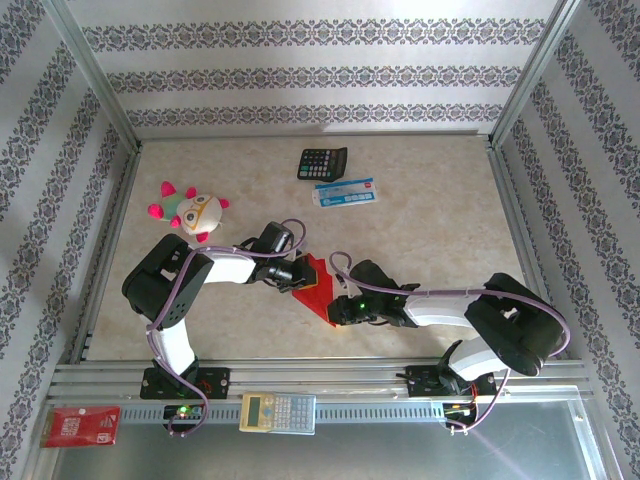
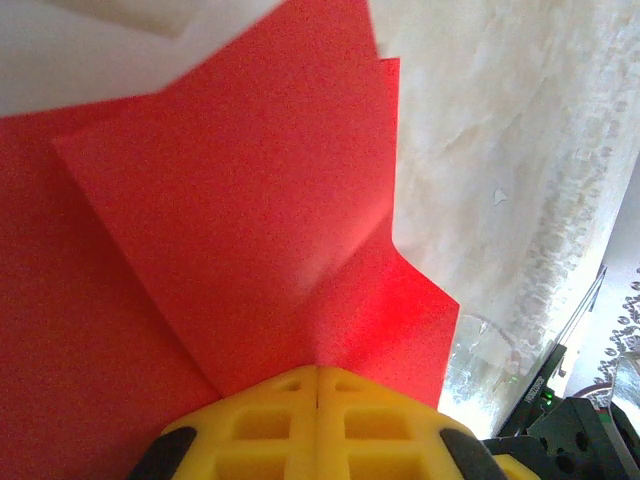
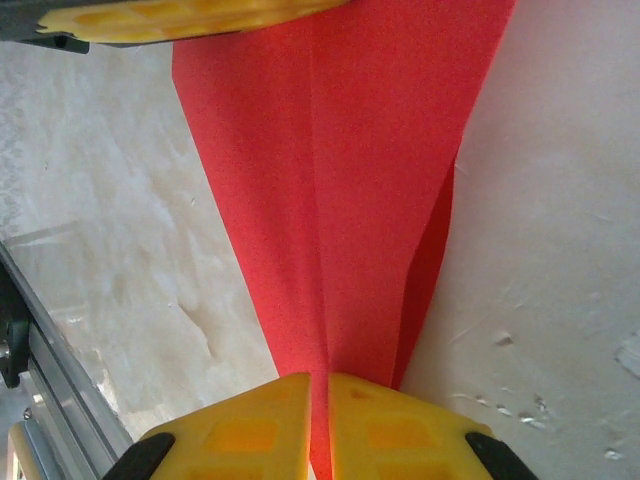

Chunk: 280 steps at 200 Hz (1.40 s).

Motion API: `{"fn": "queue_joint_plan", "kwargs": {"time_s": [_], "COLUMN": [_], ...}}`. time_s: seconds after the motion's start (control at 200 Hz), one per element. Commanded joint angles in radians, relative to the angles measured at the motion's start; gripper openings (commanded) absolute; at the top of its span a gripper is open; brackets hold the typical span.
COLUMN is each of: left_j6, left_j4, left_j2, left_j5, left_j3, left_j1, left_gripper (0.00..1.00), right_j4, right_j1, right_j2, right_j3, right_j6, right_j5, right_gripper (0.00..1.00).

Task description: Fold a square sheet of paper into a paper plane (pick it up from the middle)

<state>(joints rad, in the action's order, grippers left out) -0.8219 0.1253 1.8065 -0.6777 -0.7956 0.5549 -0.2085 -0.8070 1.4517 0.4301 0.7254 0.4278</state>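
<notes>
**Red paper between both arms at mid-worktop**

On the worktop (image 1: pixel 420 250) I find both arms reaching to the centre, neither nearer the work than the other. The red paper (image 1: pixel 318 285), part-folded and tapered, spans between them. Its long axis runs diagonally from the left gripper (image 1: pixel 296 276) at the far-left end to the right gripper (image 1: pixel 340 310) at the near-right end. The broad, fanned end is at the left and the narrow end points toward the right arm. The left jaws are together, clamped on the paper; the right jaws are part open, with the paper between them. In my judgement the next crease follows that axis.
</notes>
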Motion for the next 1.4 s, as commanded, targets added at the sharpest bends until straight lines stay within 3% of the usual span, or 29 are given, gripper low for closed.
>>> {"fn": "queue_joint_plan", "kwargs": {"time_s": [0.0, 0.724, 1.394], "left_j6": [0.02, 0.017, 0.02], "left_j4": [-0.085, -0.079, -0.085], "left_j2": [0.011, 0.012, 0.01], "left_j5": [0.062, 0.064, 0.064], "left_j3": [0.036, 0.05, 0.05], "left_j1": [-0.015, -0.016, -0.018], "left_gripper": [0.05, 0.05, 0.05], "right_j4": [0.007, 0.06, 0.044], "right_j1": [0.004, -0.028, -0.031], "right_j2": [0.016, -0.106, -0.017], "right_j3": [0.0, 0.036, 0.006], "right_j6": [-0.02, 0.02, 0.007], "right_j5": [-0.012, 0.0, -0.015], "right_gripper": [0.14, 0.15, 0.14]}}
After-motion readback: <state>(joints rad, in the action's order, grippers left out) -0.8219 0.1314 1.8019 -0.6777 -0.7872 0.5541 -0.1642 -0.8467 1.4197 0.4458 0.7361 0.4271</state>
